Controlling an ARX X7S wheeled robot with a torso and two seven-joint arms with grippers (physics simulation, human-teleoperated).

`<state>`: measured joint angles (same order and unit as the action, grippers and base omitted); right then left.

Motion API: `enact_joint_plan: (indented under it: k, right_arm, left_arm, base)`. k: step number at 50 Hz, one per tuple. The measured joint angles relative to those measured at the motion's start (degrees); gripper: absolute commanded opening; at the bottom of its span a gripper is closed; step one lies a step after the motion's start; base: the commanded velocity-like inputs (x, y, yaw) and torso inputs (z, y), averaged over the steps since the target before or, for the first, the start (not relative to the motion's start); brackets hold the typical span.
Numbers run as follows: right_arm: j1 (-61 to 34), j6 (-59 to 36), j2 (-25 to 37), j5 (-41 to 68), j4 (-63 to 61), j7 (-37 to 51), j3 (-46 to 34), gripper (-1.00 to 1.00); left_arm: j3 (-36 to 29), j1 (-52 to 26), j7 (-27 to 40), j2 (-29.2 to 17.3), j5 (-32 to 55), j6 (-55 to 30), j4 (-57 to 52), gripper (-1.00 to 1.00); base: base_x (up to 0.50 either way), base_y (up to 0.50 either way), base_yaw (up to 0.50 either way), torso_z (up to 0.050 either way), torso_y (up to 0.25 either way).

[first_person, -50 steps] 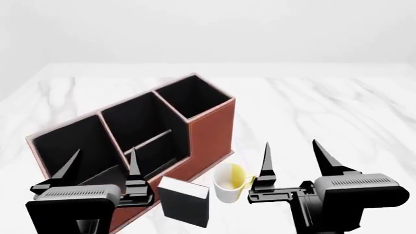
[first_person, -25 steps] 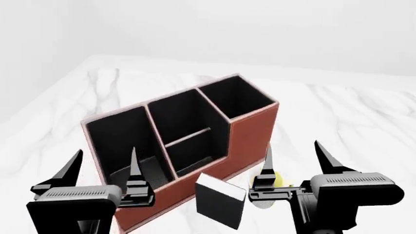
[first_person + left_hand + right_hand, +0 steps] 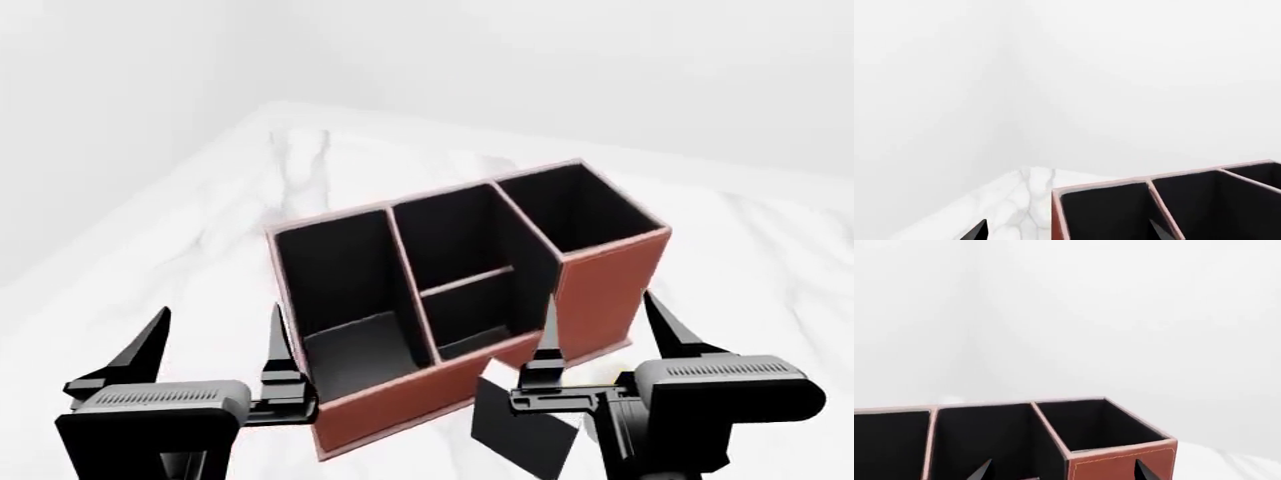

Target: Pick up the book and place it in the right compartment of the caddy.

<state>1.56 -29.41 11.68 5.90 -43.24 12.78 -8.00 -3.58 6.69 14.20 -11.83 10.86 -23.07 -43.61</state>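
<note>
While both arms hover low in head view, left black gripper (image 3: 214,350) at lower left, fingers apart, holds nothing. Right black gripper (image 3: 601,335) at lower right, fingers apart too. Small black hardcover book (image 3: 523,432) stands at bottom centre, just before reddish-brown three-section caddy (image 3: 607,285). Tall square right compartment (image 3: 577,208) at upper right of caddy.

The head view looks down on the caddy (image 3: 467,300) from above; both wrist views face it level, close, sharing its rim.
</note>
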Motion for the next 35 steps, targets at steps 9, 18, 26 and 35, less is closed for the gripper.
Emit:
enact_joint_plan:
  k: [9, 18, 26, 35]
  right_arm:
    - [0.04, 0.10, 0.27, 0.22, 0.10, 0.33, -0.18, 1.00]
    - [0.08, 0.23, 0.51, 0.44, 0.21, 0.69, -0.29, 1.00]
    - [0.11, 0.59, 0.52, 1.10, 0.33, 0.95, -0.18, 1.00]
    - [-0.02, 0.64, 0.51, 2.79, 0.36, 0.60, 0.00, 1.00]
  left_arm:
    - [-0.36, -0.05, 0.62, -0.53, 0.33, 0.12, 0.04, 1.00]
    - [-0.76, -0.04, 1.20, -1.06, 0.56, 0.30, 0.11, 1.00]
    - [-1.03, -0.07, 1.67, -1.52, 0.75, 0.47, 0.24, 1.00]
    - [-1.19, -0.19, 2.14, -2.01, 1.12, 0.57, 0.37, 1.00]
  base:
    - [0.00, 0.00, 0.50, 0.000, 0.000]
    - [0.00, 0.00, 0.50, 0.000, 0.000]
    - [-0.08, 0.18, 0.00, 0.000, 0.000]
    - [0.15, -0.34, 0.00, 0.000, 0.000]
